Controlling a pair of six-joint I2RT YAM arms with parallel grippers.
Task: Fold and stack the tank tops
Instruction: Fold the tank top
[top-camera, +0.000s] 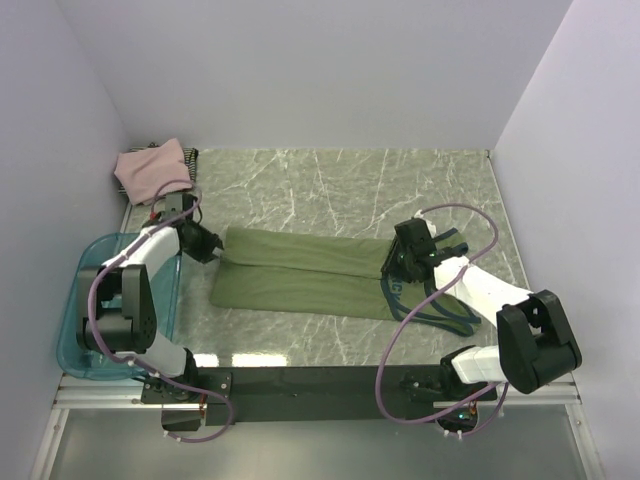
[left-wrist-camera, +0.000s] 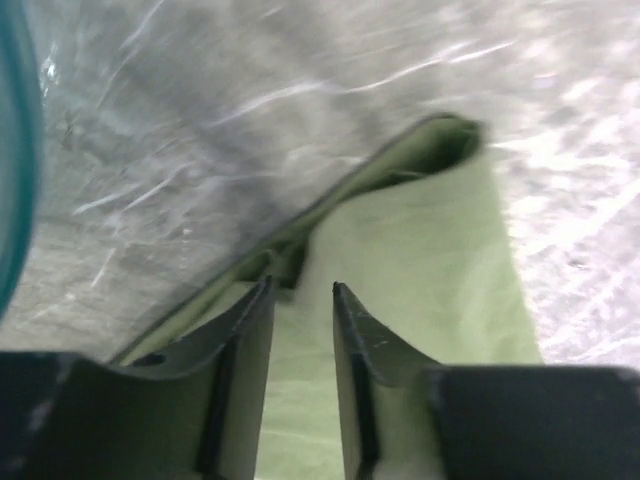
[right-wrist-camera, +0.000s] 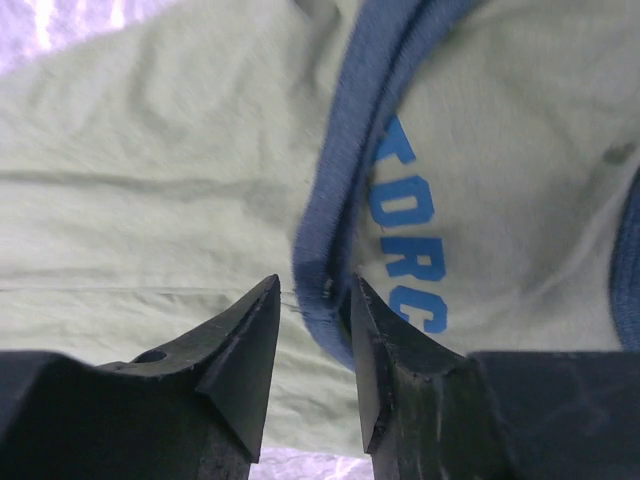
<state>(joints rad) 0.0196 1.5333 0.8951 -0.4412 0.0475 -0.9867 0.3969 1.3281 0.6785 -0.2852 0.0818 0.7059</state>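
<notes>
Tank top (top-camera: 300, 275) in olive green lies folded on my surface (top-camera: 350, 190), long axis running left to right, hem end by my left tool (left-wrist-camera: 300, 285), navy-trimmed straps (top-camera: 440, 315) by my right tool (right-wrist-camera: 315, 285), both tools slightly spread.

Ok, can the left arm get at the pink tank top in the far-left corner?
Probably yes. The pink tank top lies uncovered in that corner, only bare table between it and the left end effector, whose jaws stand apart over the green tank top, gripping nothing.
</notes>
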